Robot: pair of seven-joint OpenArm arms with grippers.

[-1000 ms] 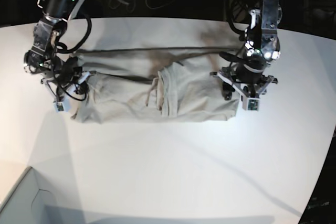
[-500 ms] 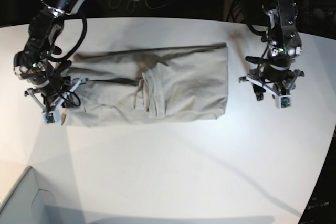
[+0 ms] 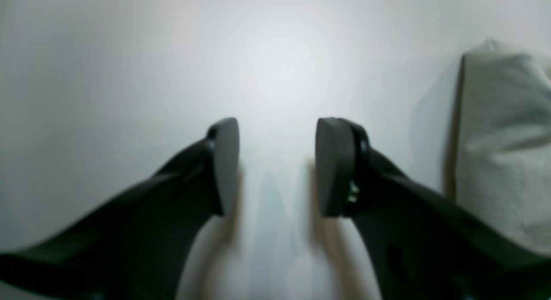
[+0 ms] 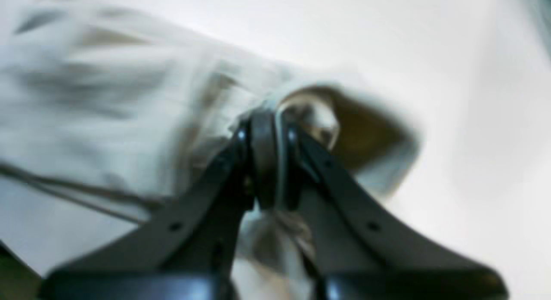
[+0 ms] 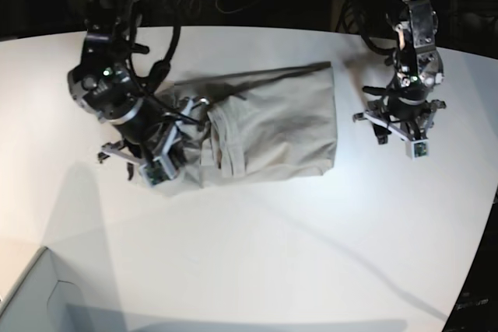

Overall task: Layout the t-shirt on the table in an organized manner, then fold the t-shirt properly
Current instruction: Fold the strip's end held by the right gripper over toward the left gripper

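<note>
1. Lengthwise, the t-shirt (image 5: pixel 264 126) lies across the middle of the tabletop (image 5: pixel 257 254), its long axis running from arm to arm.
2. Its end nearest the right claw (image 4: pixel 272 160) is bunched and pinched in those closed jaws.
3. The left claw (image 3: pixel 275 166) hangs empty, jaws parted, just beyond the opposite end.

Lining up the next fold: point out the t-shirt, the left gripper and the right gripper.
t-shirt (image 5: pixel 272 118), base view, flat folded body.
left gripper (image 3: pixel 275 166), left wrist view, gap between open fingertips.
right gripper (image 4: pixel 270 162), right wrist view, closed tips pinching cloth.
</note>
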